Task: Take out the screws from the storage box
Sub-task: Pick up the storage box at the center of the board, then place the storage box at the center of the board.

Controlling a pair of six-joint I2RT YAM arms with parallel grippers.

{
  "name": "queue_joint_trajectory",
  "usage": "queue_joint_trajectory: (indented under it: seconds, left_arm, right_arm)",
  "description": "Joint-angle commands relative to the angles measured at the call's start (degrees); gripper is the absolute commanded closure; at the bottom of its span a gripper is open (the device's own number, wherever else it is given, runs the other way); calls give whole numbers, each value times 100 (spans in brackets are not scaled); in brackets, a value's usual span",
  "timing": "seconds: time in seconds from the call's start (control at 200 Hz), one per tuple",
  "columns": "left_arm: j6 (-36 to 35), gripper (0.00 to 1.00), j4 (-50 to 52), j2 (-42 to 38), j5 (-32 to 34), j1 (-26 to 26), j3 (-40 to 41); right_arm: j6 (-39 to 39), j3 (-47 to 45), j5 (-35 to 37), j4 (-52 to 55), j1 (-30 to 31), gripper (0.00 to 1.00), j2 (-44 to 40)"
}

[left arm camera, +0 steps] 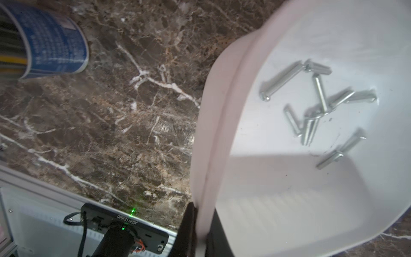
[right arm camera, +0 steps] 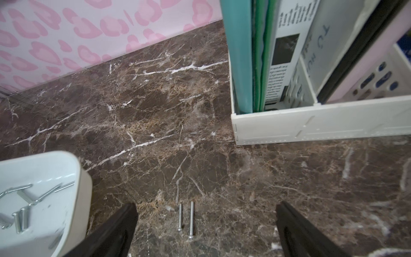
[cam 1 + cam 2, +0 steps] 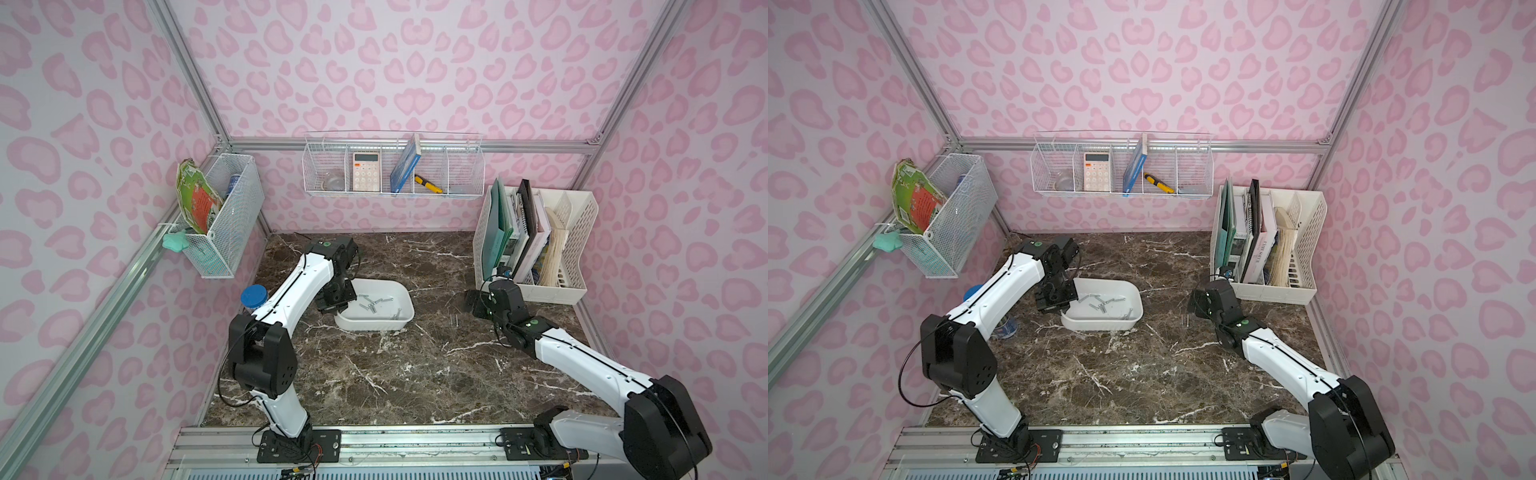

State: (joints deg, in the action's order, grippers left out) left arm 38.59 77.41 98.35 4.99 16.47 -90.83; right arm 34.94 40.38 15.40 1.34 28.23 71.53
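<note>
left end effector (image 1: 201, 224): clamped tight on the wall of the storage box (image 1: 213, 115), so you're pinching its rim.
right end effector (image 2: 206, 207): jaws spread wide, empty, hanging over a pair of screws (image 2: 191, 219) that lie side by side on the bench (image 2: 155, 111).
screws (image 1: 315, 111): heaped on the box floor. They look light, hard and slick and will likely roll, so pinch one across the mid-shank.
box feel: thin, light plastic that may slide or flex.
hard to see: the heap overlaps, so the count is unclear, and the left fingertips are cut off at the frame edge.
</note>
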Motion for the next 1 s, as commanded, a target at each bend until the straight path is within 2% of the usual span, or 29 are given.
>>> queue_joint_trajectory:
  seconds: [0.0,0.11,0.32,0.54,0.74,0.995]
  left_arm:
    - [-18,100,556,-143,93,-2,-85]
    - [3,100,520,-151,79,-3,13]
    - [59,100,-114,-55,-285,-3,351]
    - [123,100,-919,95,-457,-1,648]
    - [-42,100,-1550,245,-629,-3,972]
    - [-255,99,-1739,440,-655,-3,1147]
  right_arm:
    - [-33,54,-68,-310,-93,0,104]
    - [19,182,-401,-242,-151,0,194]
    - [-370,203,-1280,-393,-121,0,159]
    - [-465,230,-1511,-388,202,0,230]
    - [-539,264,-1658,-571,708,5,374]
    - [-806,793,-1608,-353,1286,10,993]
